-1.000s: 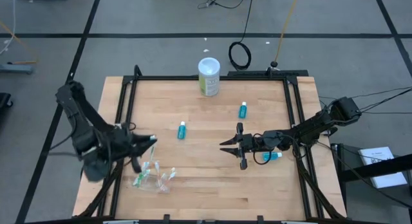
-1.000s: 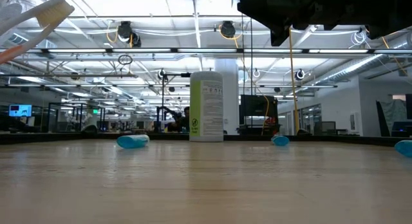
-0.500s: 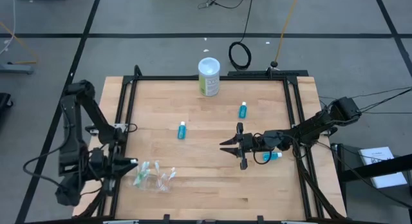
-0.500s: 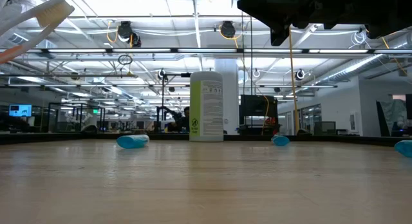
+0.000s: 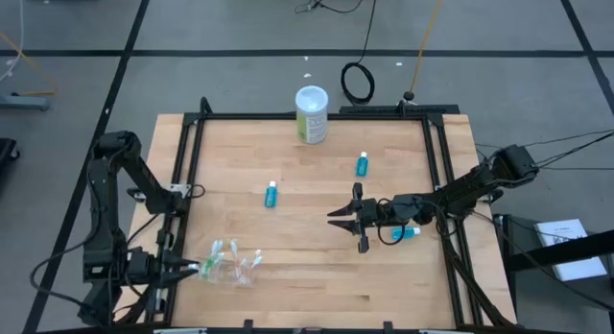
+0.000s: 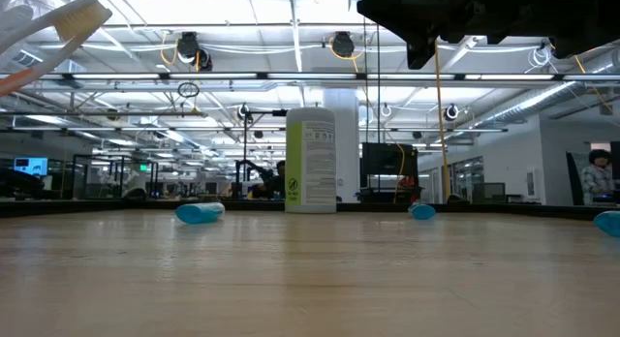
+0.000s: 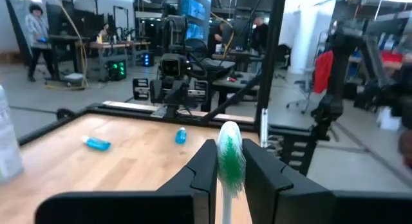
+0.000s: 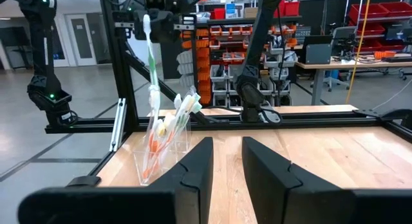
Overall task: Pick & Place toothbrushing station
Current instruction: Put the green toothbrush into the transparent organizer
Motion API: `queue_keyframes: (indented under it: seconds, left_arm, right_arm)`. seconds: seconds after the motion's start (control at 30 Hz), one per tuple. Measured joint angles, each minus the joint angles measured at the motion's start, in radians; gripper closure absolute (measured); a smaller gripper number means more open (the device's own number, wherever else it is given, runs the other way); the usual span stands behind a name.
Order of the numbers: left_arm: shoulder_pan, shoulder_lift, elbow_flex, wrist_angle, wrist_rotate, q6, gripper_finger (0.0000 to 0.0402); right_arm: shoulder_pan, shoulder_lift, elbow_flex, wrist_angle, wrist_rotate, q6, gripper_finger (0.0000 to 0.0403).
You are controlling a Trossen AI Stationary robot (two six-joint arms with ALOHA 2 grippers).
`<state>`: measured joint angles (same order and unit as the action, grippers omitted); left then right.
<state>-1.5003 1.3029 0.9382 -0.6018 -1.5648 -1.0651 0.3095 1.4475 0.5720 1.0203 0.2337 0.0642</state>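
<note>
A small clear cup (image 5: 233,268) stands near the table's near-left corner with several white, green and orange toothbrushes in it; it also shows in the right wrist view (image 8: 163,153). My left gripper (image 5: 190,268) is just left of the cup, shut on a green-and-white toothbrush (image 7: 229,156). My right gripper (image 5: 339,217) hovers open and empty over the table's middle right. Three teal tubes lie on their sides: one at the centre (image 5: 271,193), one farther back (image 5: 362,164), one under my right arm (image 5: 404,233). My left gripper pinches the toothbrush between its two fingers (image 7: 207,176) just below its bristle head (image 7: 229,143). The fingers come level from the table's left, across the brush. The brush stands upright (image 8: 153,69), and its handle hangs down, not yet in the cup.
A tall white-and-green canister (image 5: 311,113) stands at the table's far edge. A black frame (image 5: 187,161) runs along the table's sides. In the low view a toothbrush head (image 6: 68,22) shows at the upper left. People stand in the room beyond (image 6: 598,172).
My left gripper has gone toward the table's near-left corner, from beside the table's left middle to just left of the cup, carrying the toothbrush. My right gripper and the tubes have kept still.
</note>
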Motion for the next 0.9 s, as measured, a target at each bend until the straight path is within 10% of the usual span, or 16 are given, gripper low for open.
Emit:
queue_keyframes:
  seconds: [0.3,0.63,0.9]
  left_arm:
    - [0.003,0.006,-0.139,0.154,-0.011,-0.147,0.0351]
    - [-0.002,0.015,-0.235,0.424,-0.022,0.412,0.0353]
    - [-0.021,0.007,-0.235,0.428,-0.010,0.418,0.0353]
  right_arm:
    - [-0.007,0.000,0.000,0.000,0.000,-0.005,0.0330]
    - [-0.007,0.000,0.000,0.000,0.000,0.001,0.0330]
    - [-0.006,0.000,0.000,-0.001,0.000,0.002,0.0330]
